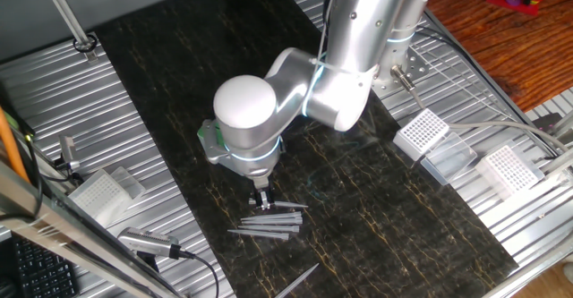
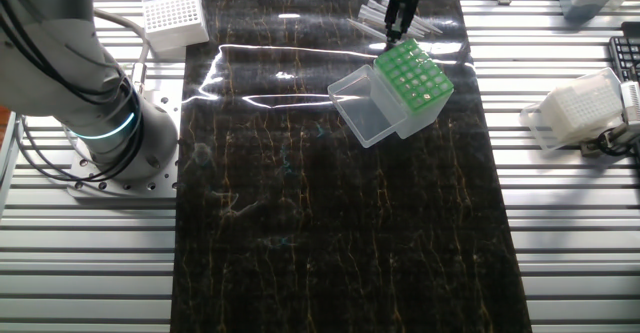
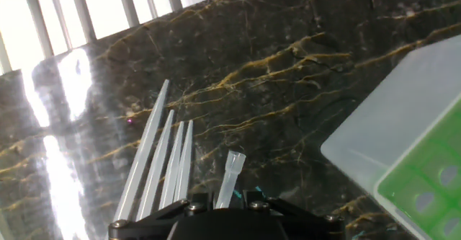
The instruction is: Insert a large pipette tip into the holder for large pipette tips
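Nearest the hand camera, a single large pipette tip lying level across the gripper, wide collar outermost, apparently pinched between the jaws, which look closed to a narrow gap around it (the contact itself hidden behind the black hand body, so a firm grip is only likely, not certain). Held crosswise between the fingers, so the tip presumably has to be turned point-down and dropped straight into a hole. Just beyond, a fan of loose tips lying flat on the dark marbled bench, side by side, points away from the camera: the stock pile, kept close together for easy picking. Seen from one fixed view, the same pile directly under the lowered hand. Further off and to the right in the hand view, the holder for large pipette tips, a pale translucent box with a green grid top, tilted on the bench with its clear lid hinged open. Holder just beside the gripper, not below it, so a short carry across and a re-aiming above a free hole seems called for. Farthest, white grid racks off on the ribbed metal surround.
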`<state>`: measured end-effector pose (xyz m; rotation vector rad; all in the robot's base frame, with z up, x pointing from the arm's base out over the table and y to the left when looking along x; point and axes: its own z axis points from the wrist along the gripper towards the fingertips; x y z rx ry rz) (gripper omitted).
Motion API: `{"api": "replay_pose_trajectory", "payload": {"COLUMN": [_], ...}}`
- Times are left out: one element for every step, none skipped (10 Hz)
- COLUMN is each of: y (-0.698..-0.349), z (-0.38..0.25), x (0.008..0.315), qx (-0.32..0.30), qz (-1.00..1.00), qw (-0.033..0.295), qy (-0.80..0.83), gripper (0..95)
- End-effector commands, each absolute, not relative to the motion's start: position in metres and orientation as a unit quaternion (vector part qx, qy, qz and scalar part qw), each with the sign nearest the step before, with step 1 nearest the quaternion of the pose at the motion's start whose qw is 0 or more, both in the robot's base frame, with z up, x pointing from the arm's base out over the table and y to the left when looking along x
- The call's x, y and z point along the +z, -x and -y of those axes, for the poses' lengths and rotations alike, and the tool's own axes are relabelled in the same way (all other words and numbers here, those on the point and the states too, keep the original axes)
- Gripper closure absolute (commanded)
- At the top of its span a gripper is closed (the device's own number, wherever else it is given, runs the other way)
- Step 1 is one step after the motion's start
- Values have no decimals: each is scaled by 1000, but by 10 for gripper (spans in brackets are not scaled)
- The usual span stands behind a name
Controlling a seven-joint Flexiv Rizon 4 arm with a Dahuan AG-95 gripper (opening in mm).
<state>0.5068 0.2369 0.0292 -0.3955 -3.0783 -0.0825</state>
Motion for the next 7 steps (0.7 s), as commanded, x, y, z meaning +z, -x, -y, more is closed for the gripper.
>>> {"api": "replay_pose_trajectory", "payload": {"y": [-508,-508,-508,-507,-507,-506,-505], "z": [-238,-239,-239,-242,-244,-245,-246], "x": [24,21,21,19,16,14,12], "qx": [-24,-24,-24,-24,-24,-24,-24], "qz": [991,991,991,991,991,991,991], "qw": [17,17,18,19,19,18,18], "qy": [128,128,128,128,128,128,128], "gripper": [760,760,760,760,760,950,950]}}
